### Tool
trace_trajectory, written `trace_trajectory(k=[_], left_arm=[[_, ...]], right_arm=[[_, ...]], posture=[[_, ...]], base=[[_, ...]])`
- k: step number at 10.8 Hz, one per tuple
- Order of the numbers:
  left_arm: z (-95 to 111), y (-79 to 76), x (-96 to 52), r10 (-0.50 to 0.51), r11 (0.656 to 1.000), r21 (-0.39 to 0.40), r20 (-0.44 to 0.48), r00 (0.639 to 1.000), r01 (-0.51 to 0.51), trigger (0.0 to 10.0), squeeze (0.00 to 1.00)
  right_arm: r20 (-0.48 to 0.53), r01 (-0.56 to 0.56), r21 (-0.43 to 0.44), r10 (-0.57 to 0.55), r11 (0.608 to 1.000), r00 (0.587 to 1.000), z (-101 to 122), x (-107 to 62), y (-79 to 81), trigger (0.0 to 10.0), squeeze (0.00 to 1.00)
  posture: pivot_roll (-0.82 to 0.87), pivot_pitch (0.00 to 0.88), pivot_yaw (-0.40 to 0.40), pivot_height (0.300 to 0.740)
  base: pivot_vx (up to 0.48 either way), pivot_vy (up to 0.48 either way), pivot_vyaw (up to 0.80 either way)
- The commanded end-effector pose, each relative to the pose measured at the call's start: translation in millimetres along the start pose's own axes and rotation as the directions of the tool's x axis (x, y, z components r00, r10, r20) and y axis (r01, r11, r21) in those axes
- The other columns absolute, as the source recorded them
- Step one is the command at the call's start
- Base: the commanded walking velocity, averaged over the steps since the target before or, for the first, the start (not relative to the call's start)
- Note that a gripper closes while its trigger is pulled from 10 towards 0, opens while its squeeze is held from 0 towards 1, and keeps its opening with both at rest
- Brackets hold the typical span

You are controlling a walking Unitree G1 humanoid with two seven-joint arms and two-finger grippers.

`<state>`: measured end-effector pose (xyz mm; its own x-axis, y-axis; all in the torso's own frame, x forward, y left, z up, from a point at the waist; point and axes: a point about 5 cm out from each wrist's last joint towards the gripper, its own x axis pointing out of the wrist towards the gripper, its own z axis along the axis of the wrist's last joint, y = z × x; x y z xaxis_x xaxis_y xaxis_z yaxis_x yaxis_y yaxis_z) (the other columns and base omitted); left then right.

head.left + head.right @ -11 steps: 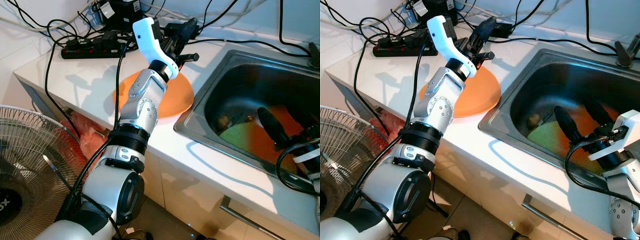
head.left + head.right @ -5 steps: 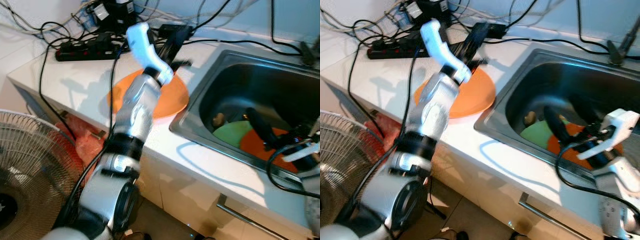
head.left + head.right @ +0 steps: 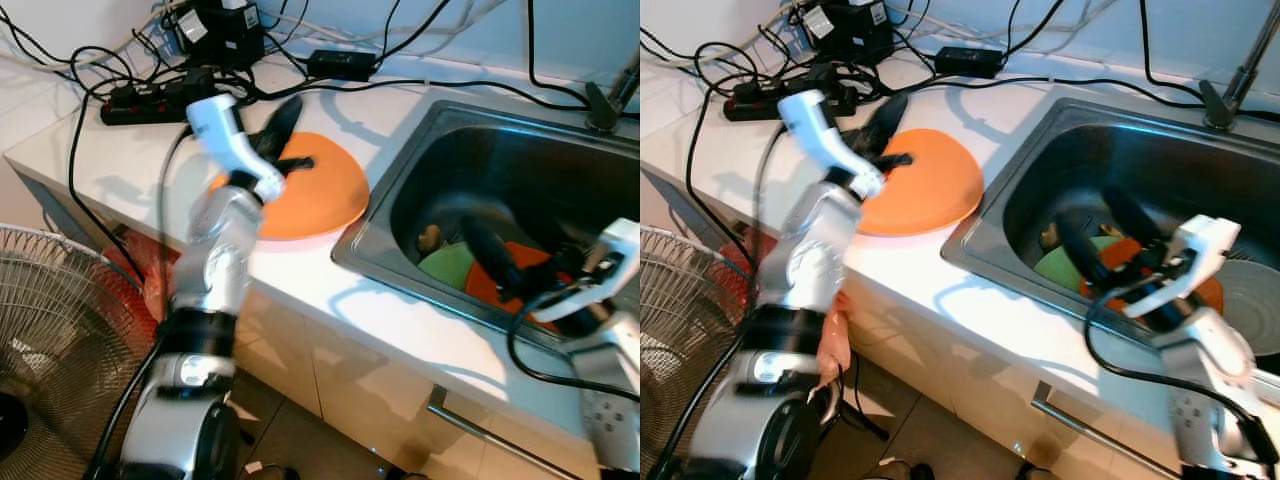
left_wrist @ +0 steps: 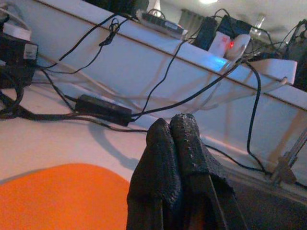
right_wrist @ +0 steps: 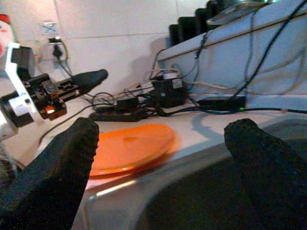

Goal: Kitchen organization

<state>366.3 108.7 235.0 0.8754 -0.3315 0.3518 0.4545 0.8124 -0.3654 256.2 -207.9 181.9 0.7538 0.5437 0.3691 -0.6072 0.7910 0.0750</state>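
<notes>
Left eye view: orange plate [image 3: 318, 195], round and flat on the white counter [image 3: 150, 160] at frame center-left, just beside the sink [image 3: 400, 205]; no long axis or pointing direction to tell. Left gripper [image 3: 285, 118] above the plate's upper-left edge, fingers pressed together, empty. Right gripper [image 3: 1102, 230], fingers spread wide, hangs over the sink's green plate [image 3: 447, 264] and a second orange dish [image 3: 505, 285] at right.

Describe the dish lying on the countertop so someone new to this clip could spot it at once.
Start at the steel sink set into the white countertop. Just to its left on the counter lies an orange plate, right side up, with the left pincer above its far edge, fingers together. Unlike the green and orange dishes down in the sink, it sits alone on the counter, near the black cables.
</notes>
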Motion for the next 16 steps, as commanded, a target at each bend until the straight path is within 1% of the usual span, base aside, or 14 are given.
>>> trace_trajectory(k=[1, 2, 3, 5, 6, 7, 9, 10, 16], left_arm=[[9.6, 4.0, -6.2, 0.019, 0.999, 0.029, 0.004, 1.0, -0.019, 10.0, 0.0], [14.3, 8.8, -12.7, 0.04, 0.999, 0.033, 0.002, 0.999, -0.04, 10.0, 0.22], [17.7, 14.2, -20.0, 0.064, 0.998, 0.028, 0.001, 0.998, -0.064, 10.0, 1.0], [20.0, 22.2, -28.5, 0.109, 0.992, 0.059, -0.002, 0.994, -0.108, 10.0, 1.0], [21.2, 30.3, -35.0, 0.158, 0.985, 0.074, -0.006, 0.987, -0.157, 10.0, 1.0], [24.7, 34.3, -39.5, 0.186, 0.979, 0.083, -0.01, 0.982, -0.185, 10.0, 1.0], [30.4, 43.0, -45.4, 0.231, 0.969, 0.086, 0.004, 0.973, -0.231, 10.0, 1.0], [29.9, 46.2, -48.2, 0.254, 0.964, 0.081, 0.0, 0.967, -0.253, 10.0, 1.0], [28.8, 59.2, -68.6, 0.353, 0.933, 0.09, -0.025, 0.935, -0.349, 10.0, 1.0]], right_arm=[[-0.038, -0.016, 0.086, 0.019, 0.996, 0.999, -19.4, 0.2, 6.2, 10.0, 0.0], [-0.031, -0.028, 0.099, 0.032, 0.995, 0.999, -20.4, 2.9, 8.4, 10.0, 0.0], [-0.033, -0.067, 0.118, 0.071, 0.991, 0.997, -24.2, 7.9, 15.1, 10.0, 0.0], [-0.023, -0.097, 0.151, 0.102, 0.984, 0.995, -29.3, 14.8, 22.1, 10.0, 0.0], [-0.022, -0.122, 0.172, 0.128, 0.978, 0.992, -33.6, 19.4, 27.1, 10.0, 0.0], [-0.021, -0.134, 0.179, 0.14, 0.975, 0.99, -34.8, 21.7, 28.5, 10.0, 0.0], [-0.024, -0.139, 0.185, 0.146, 0.973, 0.989, -36.0, 22.2, 28.3, 10.0, 0.0], [-0.026, -0.144, 0.189, 0.152, 0.971, 0.988, -37.0, 22.9, 29.3, 10.0, 0.0], [-0.03, -0.158, 0.192, 0.166, 0.969, 0.986, -38.1, 25.7, 27.5, 10.0, 0.0]], posture=[[0.01, 0.122, 0.119, 0.74], [0.02, 0.12, 0.117, 0.74], [0.03, 0.12, 0.114, 0.74], [0.05, 0.124, 0.109, 0.74], [0.06, 0.124, 0.105, 0.74], [0.06, 0.125, 0.102, 0.74], [0.07, 0.127, 0.098, 0.74], [0.08, 0.131, 0.095, 0.74], [0.09, 0.128, 0.089, 0.74]], base=[[0.0, 0.0, 0.0], [0.0, 0.0, 0.0], [0.0, 0.0, 0.0], [0.0, 0.0, 0.0], [0.0, 0.0, 0.0], [0.0, 0.0, 0.0], [0.0, 0.0, 0.0], [0.0, 0.0, 0.0], [0.0, 0.0, 0.0]])
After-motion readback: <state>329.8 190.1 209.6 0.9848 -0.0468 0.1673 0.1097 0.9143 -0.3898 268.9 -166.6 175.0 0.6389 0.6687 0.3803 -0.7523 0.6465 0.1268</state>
